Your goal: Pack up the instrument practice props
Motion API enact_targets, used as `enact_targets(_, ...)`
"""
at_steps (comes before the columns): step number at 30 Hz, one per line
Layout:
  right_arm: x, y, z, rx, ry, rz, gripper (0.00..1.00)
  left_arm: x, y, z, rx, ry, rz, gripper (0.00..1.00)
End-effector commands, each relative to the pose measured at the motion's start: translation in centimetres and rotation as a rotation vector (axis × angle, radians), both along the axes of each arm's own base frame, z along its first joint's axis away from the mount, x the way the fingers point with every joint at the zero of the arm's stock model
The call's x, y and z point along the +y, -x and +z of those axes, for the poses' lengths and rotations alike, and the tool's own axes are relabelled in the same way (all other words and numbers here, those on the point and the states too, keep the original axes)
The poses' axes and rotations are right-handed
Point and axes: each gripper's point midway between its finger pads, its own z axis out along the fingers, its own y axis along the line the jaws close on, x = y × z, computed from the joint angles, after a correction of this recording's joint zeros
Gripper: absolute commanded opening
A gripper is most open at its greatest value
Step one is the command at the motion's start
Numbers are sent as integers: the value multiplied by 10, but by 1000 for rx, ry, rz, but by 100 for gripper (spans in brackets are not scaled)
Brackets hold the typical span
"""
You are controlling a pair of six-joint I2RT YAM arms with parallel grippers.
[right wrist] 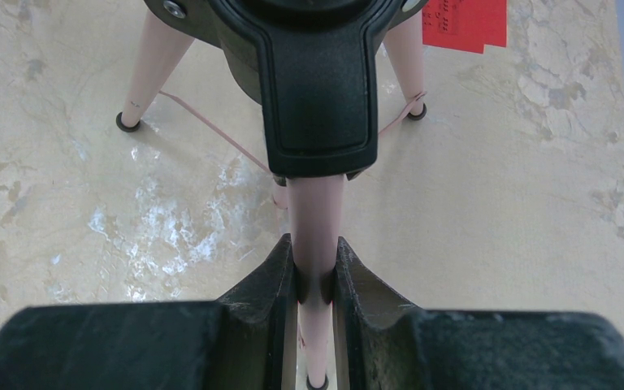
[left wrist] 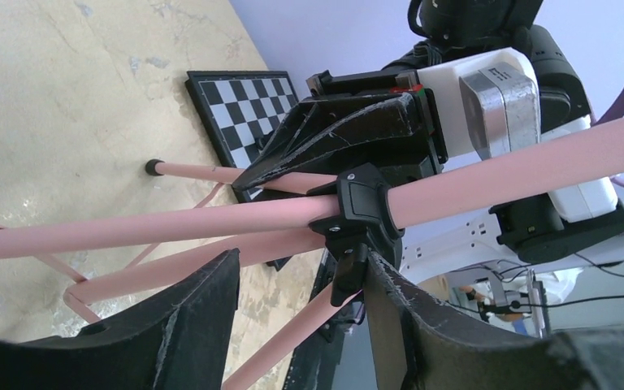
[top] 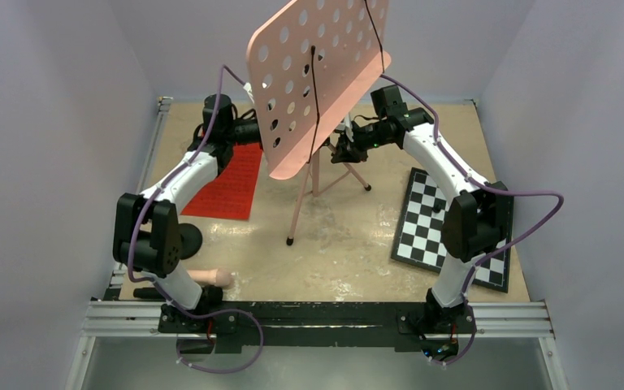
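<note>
White arms [top: 188,174] with black joints [top: 148,233], purple cables [top: 539,197].

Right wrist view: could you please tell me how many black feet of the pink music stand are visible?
3 feet: one upper left, one upper right, one at the bottom edge, ending the leg gripped by the right tool.

Pink perforated music stand [top: 337,89], red sheet-music pages [top: 231,183], black-and-white checkerboard [top: 426,219], mottled beige table [top: 357,236]

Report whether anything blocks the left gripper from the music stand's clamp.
Nothing visible does. The left gripper is open, its fingers flanking the black clamp lever on the stand's pole. The right gripper is shut on one of the stand's legs.
</note>
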Motion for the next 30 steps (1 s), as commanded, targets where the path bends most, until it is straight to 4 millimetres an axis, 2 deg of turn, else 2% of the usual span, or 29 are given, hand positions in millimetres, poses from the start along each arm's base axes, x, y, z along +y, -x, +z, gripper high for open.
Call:
enact_targets(1,-12,-20,-11,-78,79,-58,0,16,-19,-74,247,-116,183,61)
enact_targets(3,-13,-19,-11,-76,81,-57,0,18,-20,-73,253,-97,178,62)
enact_targets(6,-13,-18,-12,-73,82,-57,0,7,-20,-36,106,-43,101,60)
enact_targets(7,-13,-17,-13,-71,82,-56,0,4,-21,-21,49,-20,84,52)
enact_targets(9,-13,-17,-14,-66,84,-56,0,3,-24,-21,78,-38,103,30)
enact_targets(10,-13,-17,-15,-66,84,-56,0,4,-26,-27,104,-53,117,24)
enact_targets(11,-13,-17,-15,-64,84,-56,0,7,-27,-40,154,-74,134,22)
enact_targets(14,-12,-18,-13,-66,80,-56,0,16,-25,-87,330,-140,207,13)
enact_targets(17,-12,-20,-11,-69,80,-59,0,19,-21,-103,371,-159,218,10)
enact_targets(19,-12,-20,-11,-70,81,-58,0,24,-19,-117,436,-211,251,1)
enact_targets(25,-13,-17,-14,-57,84,-57,0,56,2,-195,821,-361,399,0)
enact_targets(27,-13,-15,-14,-54,85,-58,0,60,9,-204,933,-351,433,0)
enact_targets(30,-15,-11,-16,-42,89,-51,0,49,13,-196,964,-298,410,0)
